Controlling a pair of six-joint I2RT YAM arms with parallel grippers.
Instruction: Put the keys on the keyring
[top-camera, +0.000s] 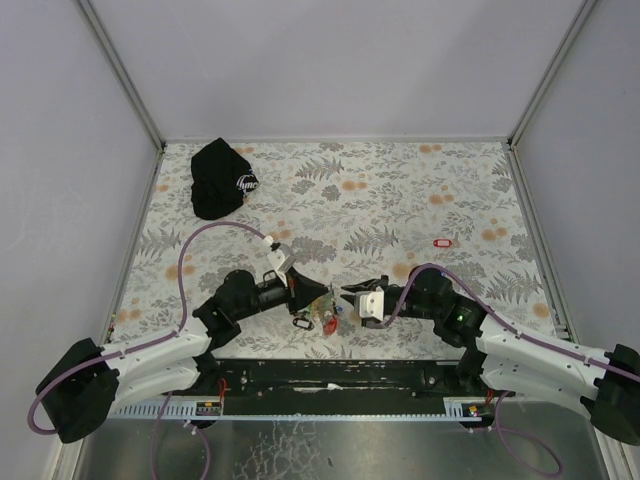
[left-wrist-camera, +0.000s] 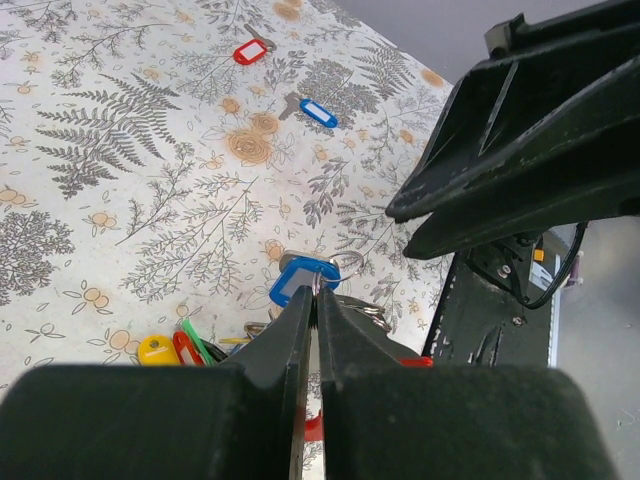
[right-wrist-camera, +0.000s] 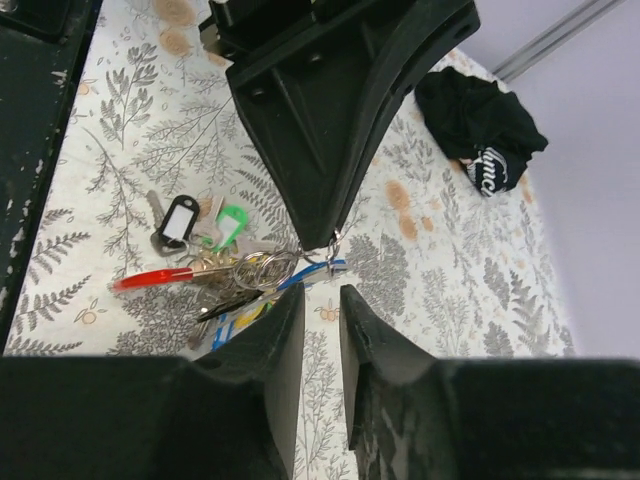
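Left fingers (left-wrist-camera: 292, 335), closed tight, pinch the keyring (right-wrist-camera: 331, 240) at the edge of the keys (right-wrist-camera: 215, 235), hanging from it above the floral surface (top-camera: 400, 200). Right fingers (right-wrist-camera: 275, 330), slightly parted and empty, sit just beside them. A black cap (top-camera: 218, 178) lies in the far corner, and pale walls (top-camera: 330, 60) enclose the scene.

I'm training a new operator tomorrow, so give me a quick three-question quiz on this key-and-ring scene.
1. True or false: the right gripper has its fingers clamped on a key.
2. What does the left gripper pinch? A a green tag; B a thin ring beside a blue tag; C the lone red tag.
3. Name the dark item in the table's far left corner.
Key: 1 false, its fingers stand apart with nothing between them; 2 B; 3 the black cap.
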